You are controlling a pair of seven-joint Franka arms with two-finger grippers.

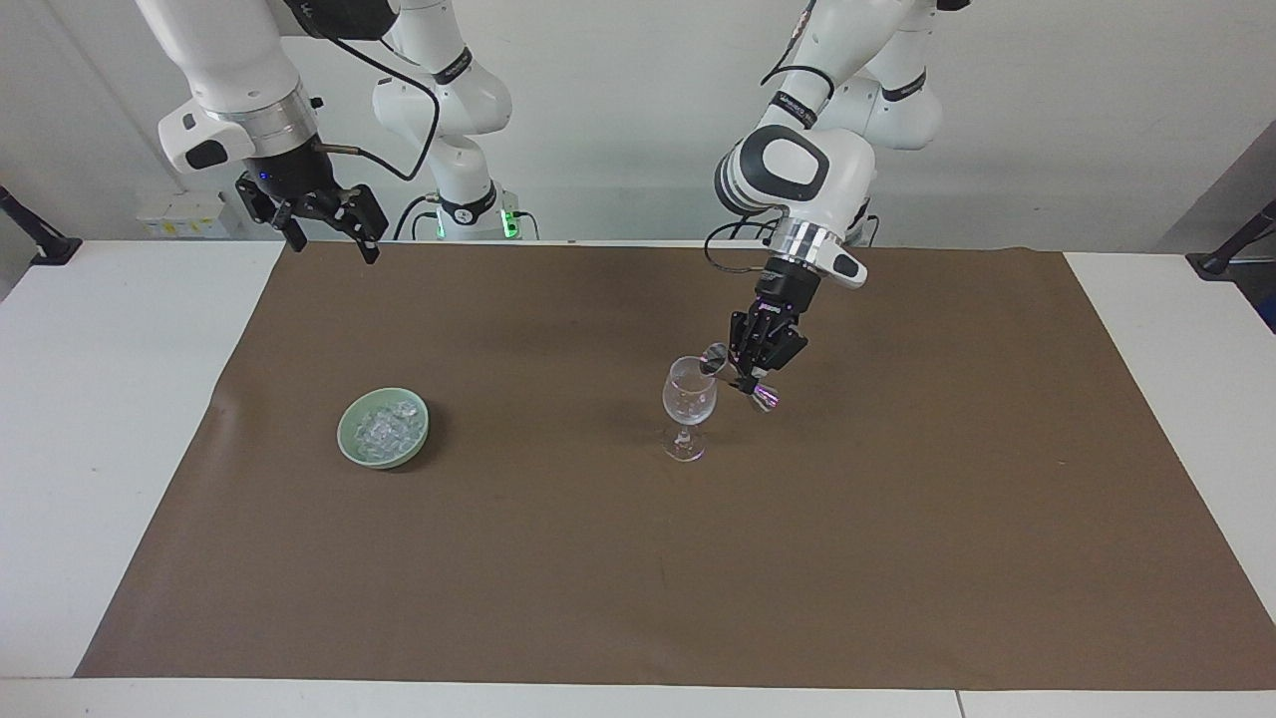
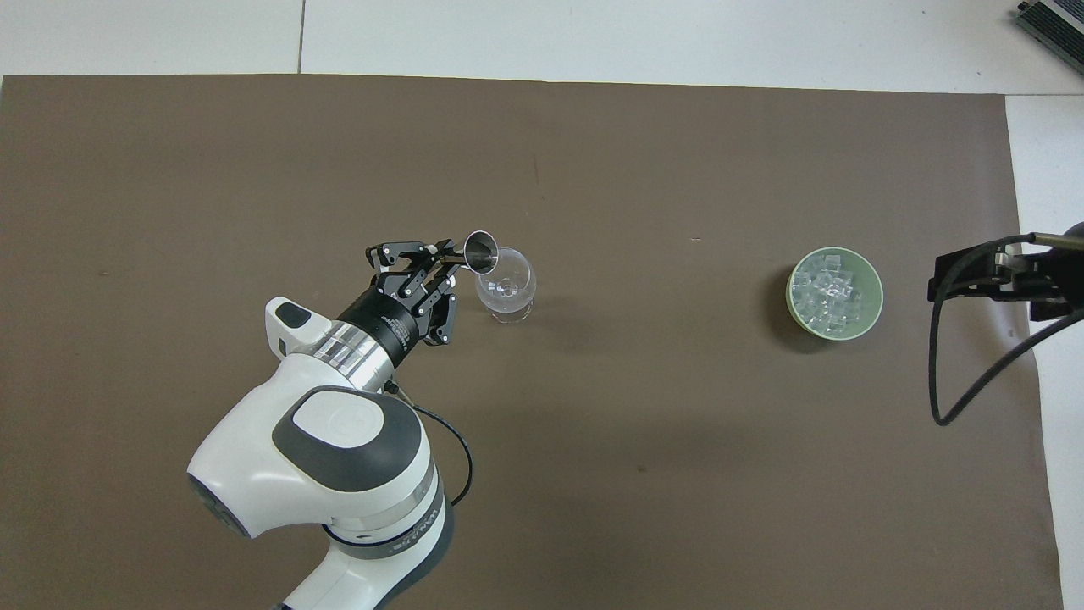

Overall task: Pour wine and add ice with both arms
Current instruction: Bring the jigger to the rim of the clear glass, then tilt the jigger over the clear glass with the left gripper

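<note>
a small metal measuring cup (image 1: 717, 358) is pinched shut-fingered by the left gripper (image 1: 750, 377) at frame centre, tipped at the fragile, tippy stemmed glass (image 1: 689, 399). the ice (image 1: 384, 431), judged slippery, is best nipped singly; the right gripper (image 1: 327, 231) waits, spread wide and empty, upper left.

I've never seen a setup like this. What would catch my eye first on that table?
Probably the left gripper, shut on a small steel jigger tipped at the rim of a clear stemmed wine glass standing mid-table on the brown mat. Next, the pale green bowl heaped with ice toward the right arm's end. The right gripper waits open, raised over the mat's edge at the right arm's end.
</note>
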